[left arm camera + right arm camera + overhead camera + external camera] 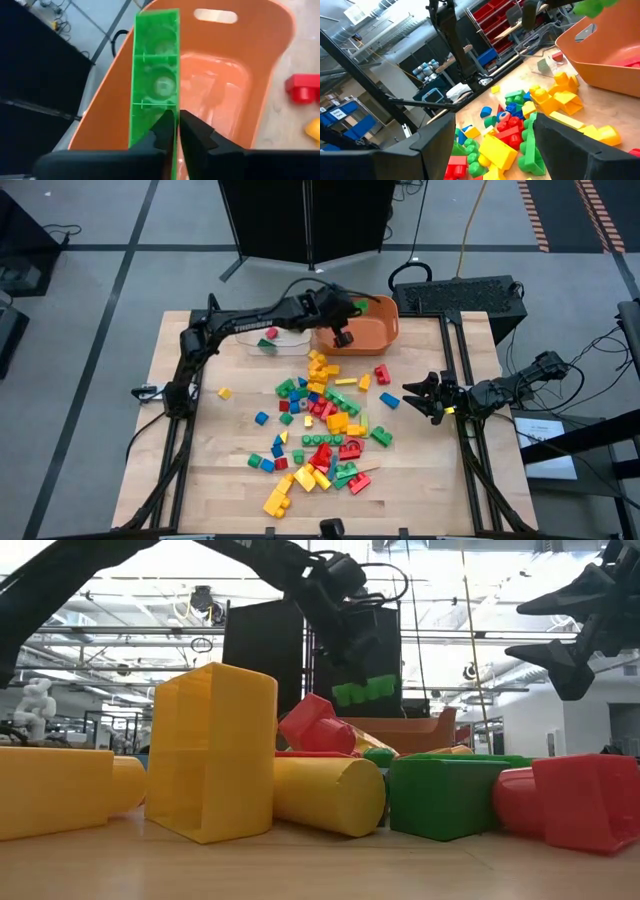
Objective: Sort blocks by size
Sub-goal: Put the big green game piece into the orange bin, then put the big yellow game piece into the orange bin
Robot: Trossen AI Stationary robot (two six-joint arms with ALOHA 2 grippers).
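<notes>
The left gripper [343, 337] hangs over the orange tub [385, 330] at about 12 o'clock on the table [180, 480], its fingers [165, 131] pinching the wall of a long green brick [154, 75]; the brick stands lengthwise out from the fingertips, hollow underside toward the wrist camera, directly above the tub's floor; in the low view the same brick [365, 692] hangs clear above the tub's rim [400, 724].

The tub's floor, as far as the wrist view shows it, is bare; just at 9 o'clock of the tub a clear tray [290, 340] holds a red and a green piece [268, 338].

The rest of the blocks [325, 425] lie in a loose heap from the table's centre down toward 6 o'clock; a yellow brick [279, 498] sits near the front edge; a lone yellow cube [224, 392] and a blue one [261, 418] lie at 9 o'clock of the heap, a blue block [389, 399] at 3 o'clock.

The right gripper [425, 397] waits at the table's 3 o'clock edge, fingers spread wide, holding nothing; bare wood lies along the 9 o'clock side and at the front corners.
</notes>
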